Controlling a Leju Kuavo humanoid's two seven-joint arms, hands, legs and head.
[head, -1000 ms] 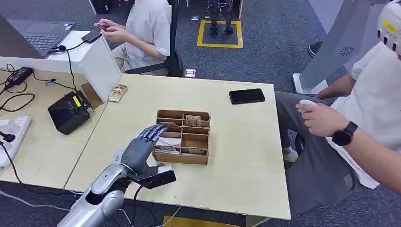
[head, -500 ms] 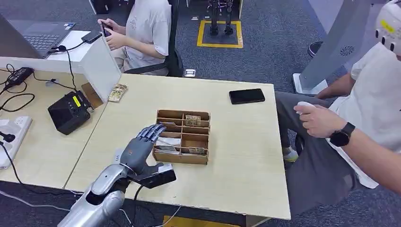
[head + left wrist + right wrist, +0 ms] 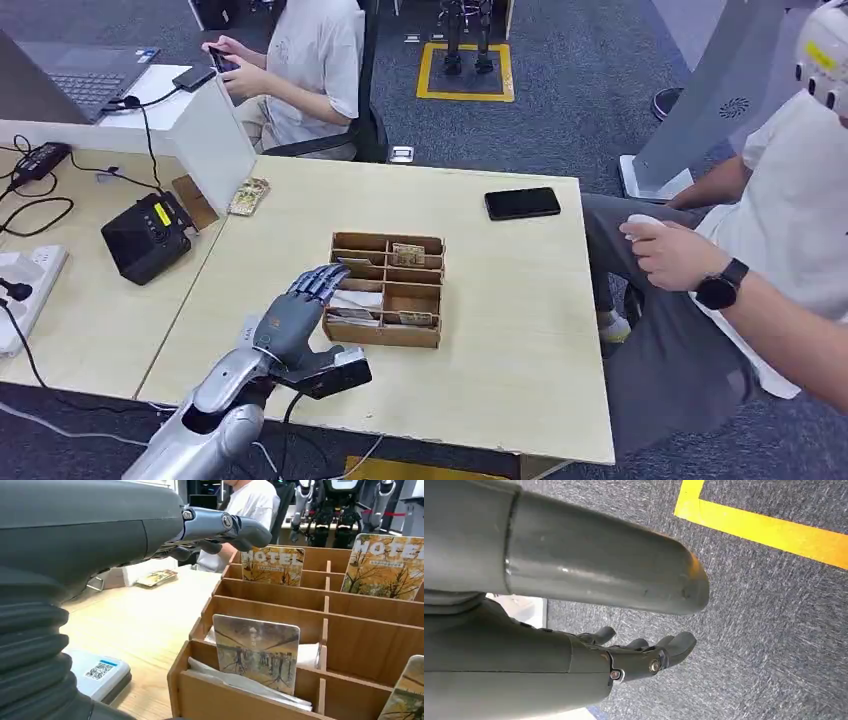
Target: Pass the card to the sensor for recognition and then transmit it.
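Observation:
A wooden card box (image 3: pixel 428 297) with several compartments stands in the middle of the light table. Hotel cards stand upright in it: one near card (image 3: pixel 257 650) in a front slot and two "HOTEL" cards (image 3: pixel 273 565) further back. My left hand (image 3: pixel 293 312) hovers at the box's left side, fingers (image 3: pixel 220 526) stretched out over the left compartments, holding nothing. The black sensor box (image 3: pixel 148 237) with a yellow display sits on the neighbouring table to the left. My right hand (image 3: pixel 641 656) hangs over grey carpet, fingers apart and empty.
A black phone (image 3: pixel 522 203) lies at the table's far right. A loose card stack (image 3: pixel 248 196) lies by a white divider panel (image 3: pixel 210 135). A small white QR-coded device (image 3: pixel 99 672) lies beside my left wrist. A person's arm (image 3: pixel 700 265) with a watch reaches in from the right.
My left hand has stayed almost still over the box's left side. The seated person at the back has shifted their hands on a phone.

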